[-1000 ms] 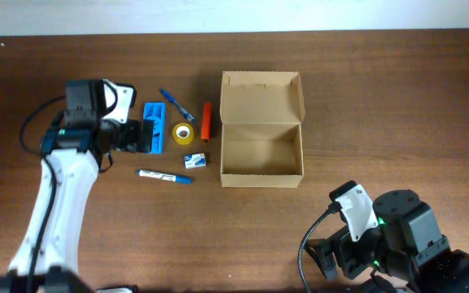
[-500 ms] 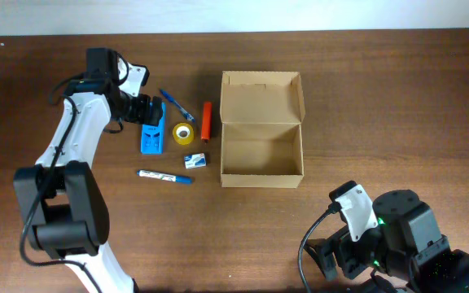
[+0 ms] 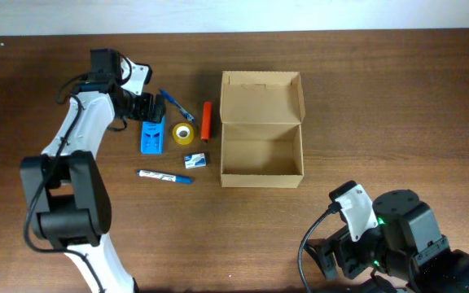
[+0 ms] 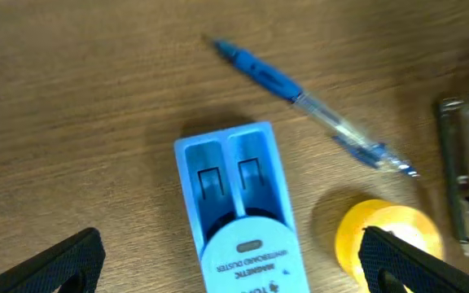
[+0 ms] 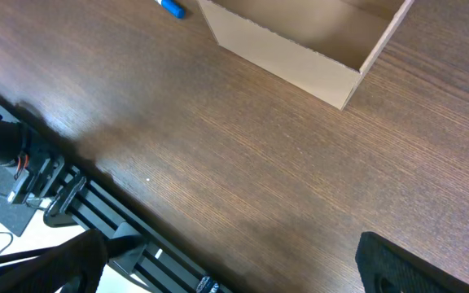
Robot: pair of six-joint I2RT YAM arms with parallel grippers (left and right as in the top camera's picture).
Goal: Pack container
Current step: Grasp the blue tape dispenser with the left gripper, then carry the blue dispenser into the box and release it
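Plainly, the left fingers (image 4: 63, 260) stand wide apart with nothing between them. They hang over the duster (image 4: 238, 212), a blue piece that lies flat on the table (image 3: 381, 98) with its label end toward the wrist camera. Just beyond the duster lies a blue pen (image 4: 300, 98), slanted, and beside the duster to the right sits a yellow tape roll (image 4: 385, 236). A red stapler (image 3: 206, 120) lies past the tape, close to the left wall of the box (image 3: 262, 176). Nearer the front lie a small blue-and-white eraser (image 3: 195, 160) and a second pen (image 3: 165, 176), white with blue ends.

The right fingers (image 5: 418, 264) are also spread wide and hold nothing. They hang high by the front edge of the table, well apart from the box, whose near corner shows at the top of the right wrist view.

The box stands in the middle of the table, right of the stationery, with its flap (image 3: 261, 98) folded back and its inside bare. By that showing, the packing has not begun: all six items are outside and none is gripped. As I judge it, the duster is the first pick, since the left fingers are above it. Each item needs carrying into the box, and the flap may then need closing
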